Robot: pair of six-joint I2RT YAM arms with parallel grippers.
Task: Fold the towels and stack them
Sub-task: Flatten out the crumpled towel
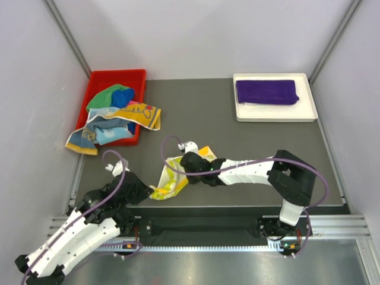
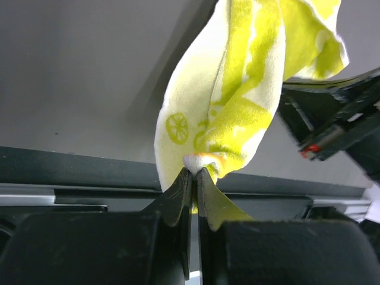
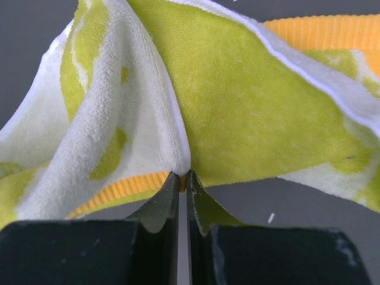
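Note:
A pale yellow printed towel (image 1: 171, 178) with lemon shapes and an orange ribbed edge hangs bunched between my two grippers near the table's front middle. My left gripper (image 1: 148, 191) is shut on its lower corner (image 2: 202, 163). My right gripper (image 1: 185, 161) is shut on its orange-trimmed edge (image 3: 184, 178). A plain deep purple towel (image 1: 266, 92) lies folded in the white shallow tray (image 1: 273, 114) at the back right. Several multicoloured towels (image 1: 116, 116) in green, blue and orange spill out of the red plastic bin (image 1: 102, 78) at the back left.
The dark grey table mat (image 1: 196, 113) spans between the red bin and the white tray. Grey walls close in on the left, back and right. A metal rail (image 1: 208, 228) runs along the near edge by the arm bases.

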